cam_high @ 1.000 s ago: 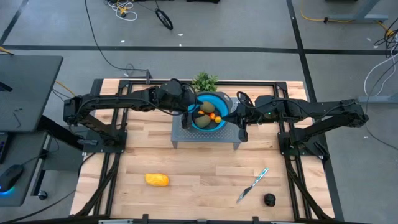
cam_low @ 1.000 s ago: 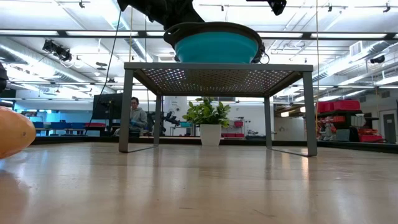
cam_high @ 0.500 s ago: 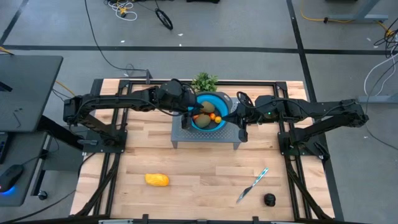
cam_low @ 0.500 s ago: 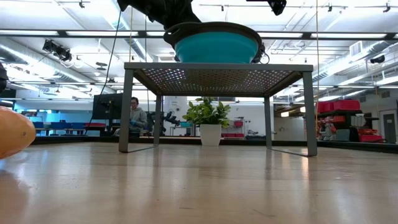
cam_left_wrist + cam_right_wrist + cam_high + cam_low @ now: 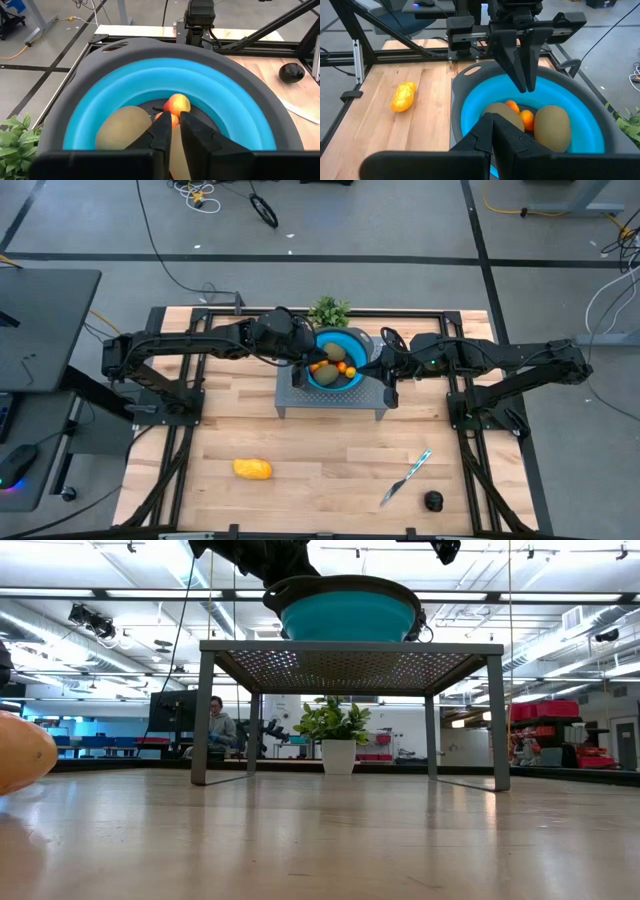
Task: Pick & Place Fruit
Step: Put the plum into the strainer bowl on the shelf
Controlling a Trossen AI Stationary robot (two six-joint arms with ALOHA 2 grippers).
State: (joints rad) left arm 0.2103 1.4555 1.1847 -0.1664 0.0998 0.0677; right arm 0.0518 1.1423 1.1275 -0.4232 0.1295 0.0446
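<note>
A blue bowl with a grey rim (image 5: 352, 340) stands on a perforated metal stand (image 5: 350, 655). Two olive-brown ovals (image 5: 551, 125) (image 5: 122, 125) and small orange fruit (image 5: 512, 106) lie in it. My left gripper (image 5: 525, 89) hangs shut over the bowl's left half, fingers slanting down, clear above the fruit. My right gripper (image 5: 492, 119) stands shut over the bowl's right rim. A yellow-orange oblong (image 5: 252, 469) lies on the table at the near left. A near-black round fruit (image 5: 432, 501) lies at the near right.
A knife with a light-blue handle (image 5: 405, 477) lies on the wood beside the black fruit. A green leafy sprig (image 5: 328, 310) sits just behind the stand. Black frame rails run along the table's left, right and far edges. A person sits in the room beyond.
My left gripper has shut its fingers over the bowl without shifting, and more of the orange fruit at the bowl's left side shows in the high view now. My right gripper has kept still.
</note>
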